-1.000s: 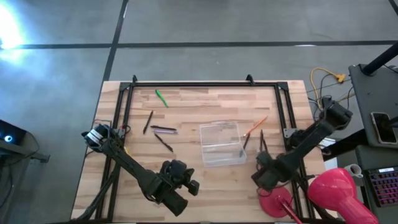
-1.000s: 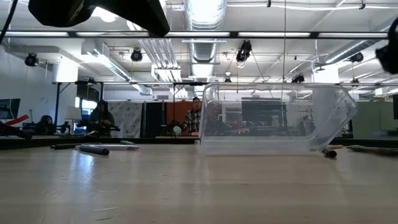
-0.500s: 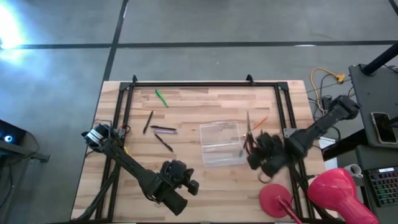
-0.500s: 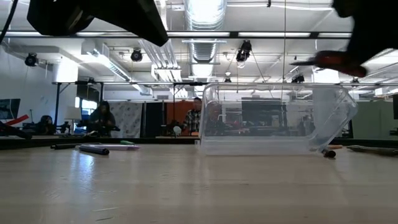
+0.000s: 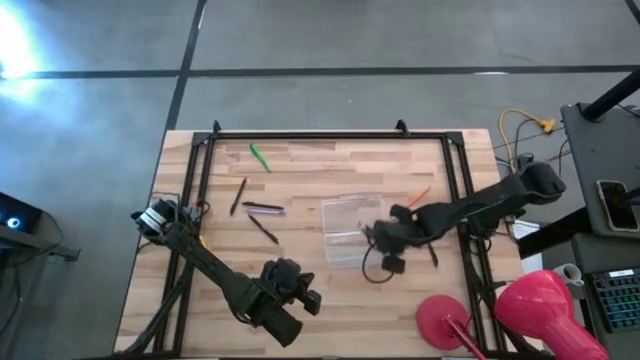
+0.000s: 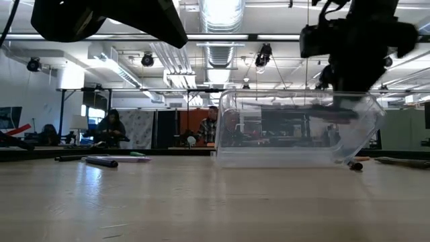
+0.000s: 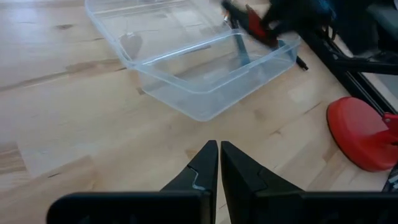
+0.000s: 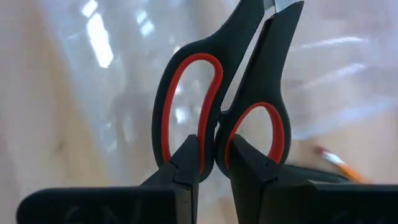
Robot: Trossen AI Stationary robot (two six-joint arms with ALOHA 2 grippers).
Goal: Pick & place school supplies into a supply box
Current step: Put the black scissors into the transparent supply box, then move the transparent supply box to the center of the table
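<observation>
I'm holding the scissors (image 8: 221, 106) over the supply box (image 5: 345, 232), my right gripper (image 8: 214, 163) clamped on the bridge between the two red-lined handle loops so the blades are pointing away and hanging inside the box walls, ready to drop. I'm parking my left gripper (image 7: 219, 163) near the front table edge, fingers together, out of the way. A green pen (image 5: 260, 157) and dark pens (image 5: 262, 208) are lying left of the box, an orange pencil (image 5: 419, 193) right of it, all waiting.
</observation>
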